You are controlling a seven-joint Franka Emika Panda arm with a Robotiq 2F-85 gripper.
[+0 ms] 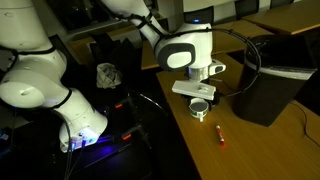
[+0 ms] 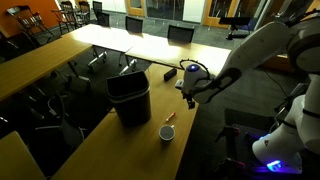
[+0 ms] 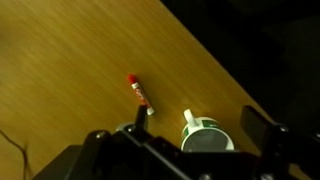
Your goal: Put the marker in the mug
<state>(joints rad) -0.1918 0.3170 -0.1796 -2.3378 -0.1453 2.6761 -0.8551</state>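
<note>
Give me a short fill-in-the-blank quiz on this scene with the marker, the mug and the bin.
1. The marker lies on the wooden ____, not inside the mug.
2. The large bin standing near the mug is ____ in colour.
3. The gripper hangs over the mug with its jaws ____, holding nothing.

Missing words: table; black; open.

On the table (image 3: 70, 60) the marker (image 3: 139, 92) lies near the mug (image 3: 205, 136), to its left in the wrist view, apart from it. In an exterior view the bin (image 2: 130, 98) stands on the table behind both and to their left.
</note>
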